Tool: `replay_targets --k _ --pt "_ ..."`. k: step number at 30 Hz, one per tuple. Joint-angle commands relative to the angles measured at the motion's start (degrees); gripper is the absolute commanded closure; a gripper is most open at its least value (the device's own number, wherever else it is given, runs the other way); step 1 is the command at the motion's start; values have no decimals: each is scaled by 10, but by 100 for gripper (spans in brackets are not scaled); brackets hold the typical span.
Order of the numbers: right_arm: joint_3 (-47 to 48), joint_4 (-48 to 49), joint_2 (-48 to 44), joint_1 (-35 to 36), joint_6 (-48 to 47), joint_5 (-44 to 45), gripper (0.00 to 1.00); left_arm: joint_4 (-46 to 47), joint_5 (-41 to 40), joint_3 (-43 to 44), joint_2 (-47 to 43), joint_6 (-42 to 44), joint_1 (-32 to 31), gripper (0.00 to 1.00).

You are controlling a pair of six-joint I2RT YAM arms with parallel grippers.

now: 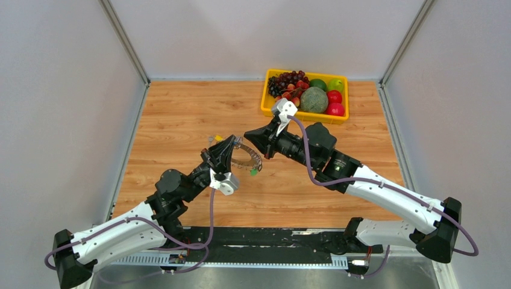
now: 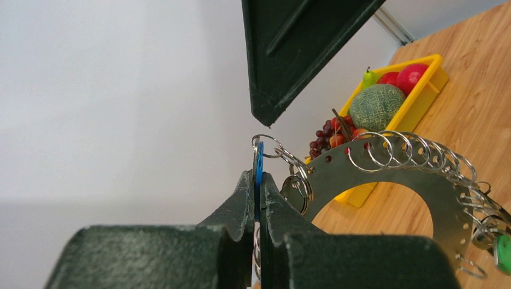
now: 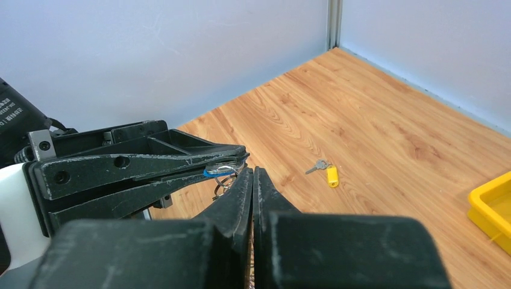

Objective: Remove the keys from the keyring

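My left gripper [image 2: 258,178] is shut on the blue head of a key [image 2: 259,161] that hangs by a small loop from the keyring [image 2: 385,174]. The dark grey keyring [image 1: 248,158], fringed with silvery loops, is lifted off the table beside those jaws. A green key head [image 2: 503,253] dangles from its far rim. My right gripper [image 3: 252,173] is shut with nothing visible between its jaws, its tip just above the blue key [image 3: 220,172] and next to the left gripper's fingers [image 3: 181,162]. A yellow-headed key [image 3: 331,176] lies loose on the wooden table.
A yellow bin [image 1: 266,101] of fruit stands at the back right, just behind the right wrist. Grey walls close the table on three sides. The loose yellow key [image 1: 212,138] lies just left of the left gripper [image 1: 232,142].
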Motion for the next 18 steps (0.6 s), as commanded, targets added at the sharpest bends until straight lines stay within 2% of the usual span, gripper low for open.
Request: replay_targets --k 1,3,4,9,18 --pt "-6 27 -21 3 -34 -10 90 32 12 17 -14 -13 -1 100" --pt "-16 28 -27 3 -55 -19 71 33 24 15 -17 -14 -2 100" --pt "-23 28 -31 3 -66 -18 65 32 32 13 -18 -14 -2 100" --pt "-58 30 -61 -4 -121 -26 59 32 47 11 -27 -16 -1 100" --pt "-81 58 -71 -13 -135 -92 58 28 74 9 -30 -21 -1 100"
